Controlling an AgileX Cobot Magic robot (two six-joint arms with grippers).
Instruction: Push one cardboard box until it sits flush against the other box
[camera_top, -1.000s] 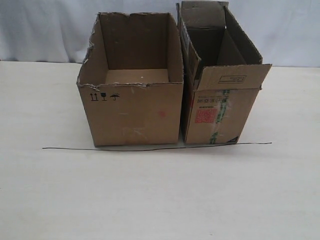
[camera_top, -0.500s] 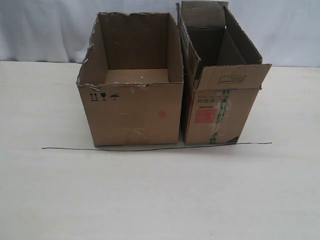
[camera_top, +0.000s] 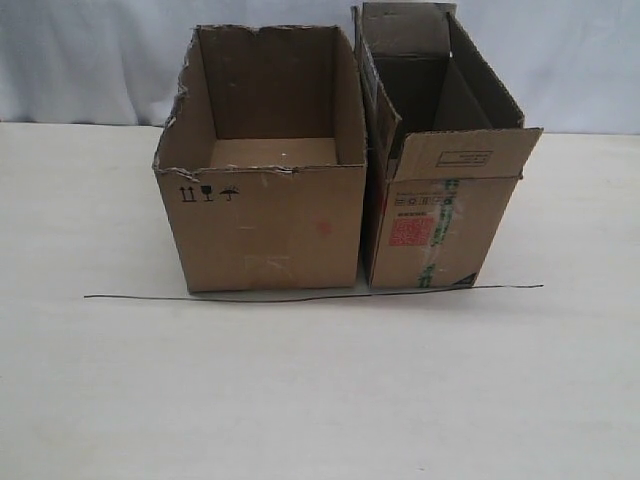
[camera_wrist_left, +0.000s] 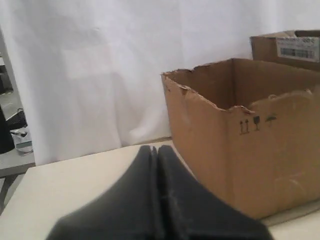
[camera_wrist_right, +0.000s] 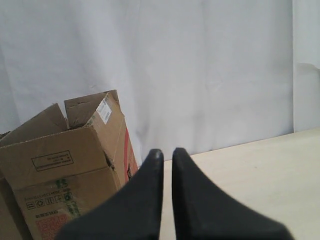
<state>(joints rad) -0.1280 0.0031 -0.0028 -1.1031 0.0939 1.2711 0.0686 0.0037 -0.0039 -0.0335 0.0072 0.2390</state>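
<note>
Two boxes on pale table (camera_top: 320, 400), white curtain (camera_top: 90, 60) behind; both grippers closed, empty

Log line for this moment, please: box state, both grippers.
cardboard box: beside other box, sides about touching | left gripper: shut, clear of box | right gripper: near shut, empty | black wire: along box fronts

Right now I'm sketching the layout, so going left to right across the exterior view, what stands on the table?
The cardboard box with torn top edges → the other box with the red label. A thin black line runs on the table in front of both.
</note>
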